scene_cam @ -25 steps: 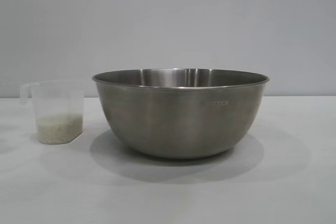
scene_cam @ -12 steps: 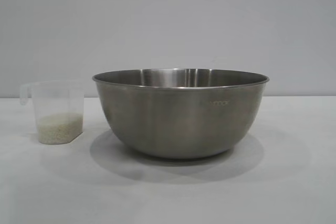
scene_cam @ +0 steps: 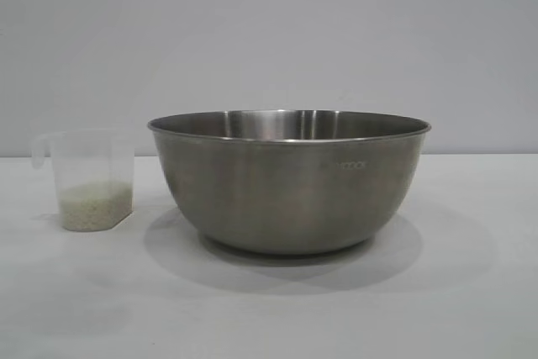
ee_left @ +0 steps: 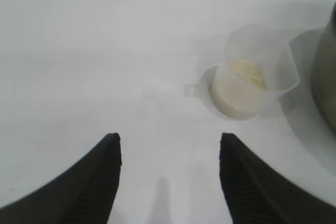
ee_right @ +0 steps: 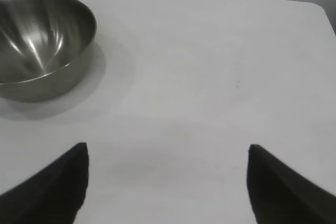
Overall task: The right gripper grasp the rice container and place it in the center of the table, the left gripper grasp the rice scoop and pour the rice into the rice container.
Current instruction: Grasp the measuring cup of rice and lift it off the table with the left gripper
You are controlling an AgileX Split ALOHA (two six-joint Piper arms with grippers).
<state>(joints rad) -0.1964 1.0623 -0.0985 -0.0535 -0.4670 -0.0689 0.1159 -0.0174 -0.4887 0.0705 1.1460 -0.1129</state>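
Note:
The rice container [scene_cam: 290,181], a large steel bowl, stands in the middle of the white table [scene_cam: 269,308]; the right wrist view shows it [ee_right: 39,45] empty. To its left stands the rice scoop [scene_cam: 88,178], a frosted cup with a layer of rice [scene_cam: 94,205] in its bottom. Neither arm shows in the exterior view. My left gripper [ee_left: 169,139] hovers open over bare table, a short way from the scoop [ee_left: 247,85], with nothing between its fingers. Wide open, my right gripper [ee_right: 167,149] hangs over bare table well apart from the bowl.
A plain grey wall [scene_cam: 269,31] runs behind the table. The table's far edge and a rounded corner [ee_right: 315,4] appear in the right wrist view. Bare tabletop lies in front of the bowl and to its right.

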